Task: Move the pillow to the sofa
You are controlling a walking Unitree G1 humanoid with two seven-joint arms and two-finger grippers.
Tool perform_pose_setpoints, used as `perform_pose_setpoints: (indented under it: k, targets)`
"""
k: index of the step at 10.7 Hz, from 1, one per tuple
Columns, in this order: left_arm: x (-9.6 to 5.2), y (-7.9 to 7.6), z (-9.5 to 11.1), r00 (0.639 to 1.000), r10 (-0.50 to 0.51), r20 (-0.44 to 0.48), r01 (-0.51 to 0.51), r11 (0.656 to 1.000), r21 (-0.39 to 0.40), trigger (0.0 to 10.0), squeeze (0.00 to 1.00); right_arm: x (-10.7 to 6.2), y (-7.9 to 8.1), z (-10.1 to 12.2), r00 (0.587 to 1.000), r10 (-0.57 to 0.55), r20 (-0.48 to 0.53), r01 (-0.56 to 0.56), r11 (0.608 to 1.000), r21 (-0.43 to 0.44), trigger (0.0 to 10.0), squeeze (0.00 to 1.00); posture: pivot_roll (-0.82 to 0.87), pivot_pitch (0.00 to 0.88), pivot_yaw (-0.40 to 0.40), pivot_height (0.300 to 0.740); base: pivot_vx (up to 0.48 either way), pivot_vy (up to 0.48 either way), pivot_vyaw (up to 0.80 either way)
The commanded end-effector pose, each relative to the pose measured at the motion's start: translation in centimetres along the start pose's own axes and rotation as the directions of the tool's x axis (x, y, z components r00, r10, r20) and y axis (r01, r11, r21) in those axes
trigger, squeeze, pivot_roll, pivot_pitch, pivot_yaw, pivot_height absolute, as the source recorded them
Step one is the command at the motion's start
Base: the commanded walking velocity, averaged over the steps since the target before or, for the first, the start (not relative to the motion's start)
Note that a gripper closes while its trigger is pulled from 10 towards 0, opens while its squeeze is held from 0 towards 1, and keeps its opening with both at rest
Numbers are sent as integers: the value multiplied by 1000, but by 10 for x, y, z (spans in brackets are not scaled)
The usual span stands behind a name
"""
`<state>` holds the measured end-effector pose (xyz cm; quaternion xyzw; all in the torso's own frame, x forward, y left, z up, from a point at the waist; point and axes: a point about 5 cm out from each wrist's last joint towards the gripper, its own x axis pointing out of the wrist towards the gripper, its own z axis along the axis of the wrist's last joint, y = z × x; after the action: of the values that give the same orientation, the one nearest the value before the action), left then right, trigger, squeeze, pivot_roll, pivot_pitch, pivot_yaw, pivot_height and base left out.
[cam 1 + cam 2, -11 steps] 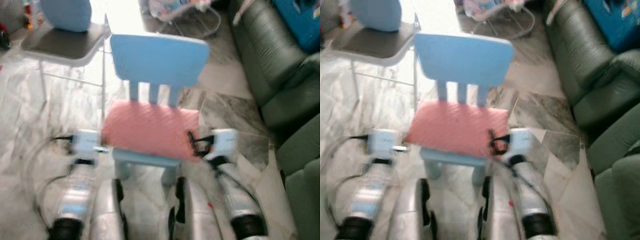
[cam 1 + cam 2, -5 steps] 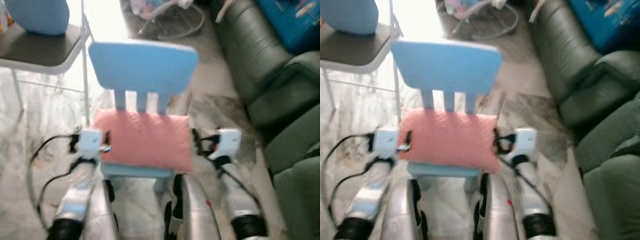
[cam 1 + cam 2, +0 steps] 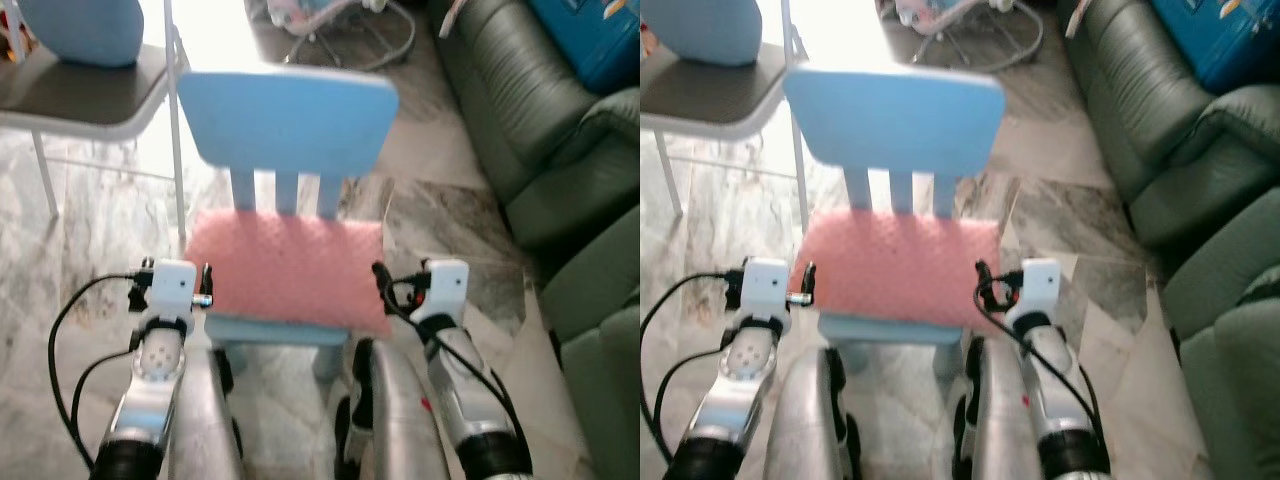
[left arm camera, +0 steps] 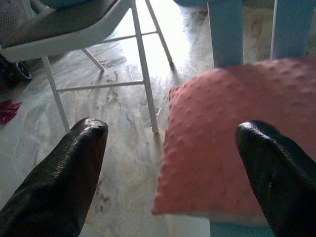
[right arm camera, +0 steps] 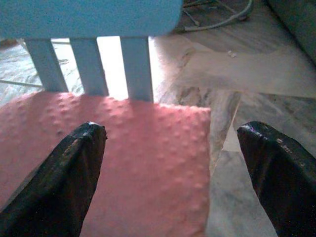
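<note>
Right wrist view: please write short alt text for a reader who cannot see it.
A pink dimpled pillow lies on a small light-blue chair, framed by the right tool's two open black fingers. Marble floor lies beyond the pillow's edge.

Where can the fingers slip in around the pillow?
Bare marble floor borders the pink pillow on its left, toward the folding chair, and on its right, toward the green sofa. It is crowded behind, where the blue chair slats meet the pillow. Left gripper and right gripper flank it, open.
</note>
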<state>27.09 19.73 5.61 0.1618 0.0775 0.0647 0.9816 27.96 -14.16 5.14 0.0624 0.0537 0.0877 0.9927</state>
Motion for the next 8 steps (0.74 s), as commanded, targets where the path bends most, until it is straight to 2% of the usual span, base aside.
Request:
perform_pose_setpoints:
  k: [1, 5, 8]
  targets:
    - [-4, 0, -6, 1000, -5, -28, 5, 1000, 10, 10000, 0, -4, -3, -3, 1000, -11, -15, 12, 1000, 9, 10000, 0, 28, 197, -65, 513, 0, 0, 0]
    - [-2, 3, -6, 999, 15, -38, -14, 1000, 21, 10000, 0, -2, -6, -6, 997, -53, -52, 54, 998, 17, 10000, 0, 27, 198, -59, 503, 0, 0, 0]
    - [-2, 7, -9, 998, 18, -58, -17, 1000, 22, 10000, 0, 10, -8, -2, 990, -99, -102, 99, 995, -3, 10000, 0, 26, 206, -62, 503, 0, 0, 0]
